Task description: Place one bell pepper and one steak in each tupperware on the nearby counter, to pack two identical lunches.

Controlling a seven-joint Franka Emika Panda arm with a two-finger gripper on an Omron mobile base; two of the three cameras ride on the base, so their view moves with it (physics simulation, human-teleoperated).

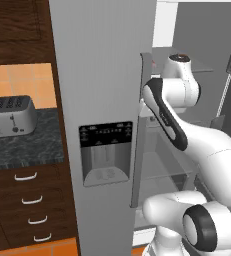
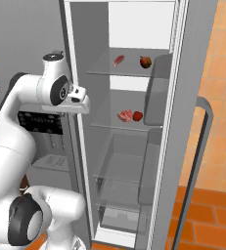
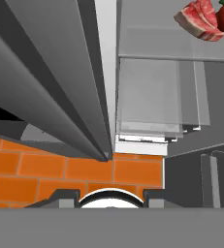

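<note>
Robot arm's gripper [image 2: 80, 100] hangs at the open fridge's [image 2: 183, 122] door edge; can't tell if jaws are apart or together. Beyond, on mid shelf [image 2: 109, 124], a steak [image 2: 125, 115] lies touching a bell pepper [image 2: 138, 115]. Farther up, top shelf w/ 2nd steak [image 2: 119, 60] & 2nd pepper [image 2: 145, 62], apart.

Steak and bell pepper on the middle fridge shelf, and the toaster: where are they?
steak [image 2: 125, 115]: right base view, middle of the pink slab.
bell pepper [image 2: 138, 115]: right base view, its round red side.
toaster [image 1: 9, 116]: left base view, its grey front.
</note>
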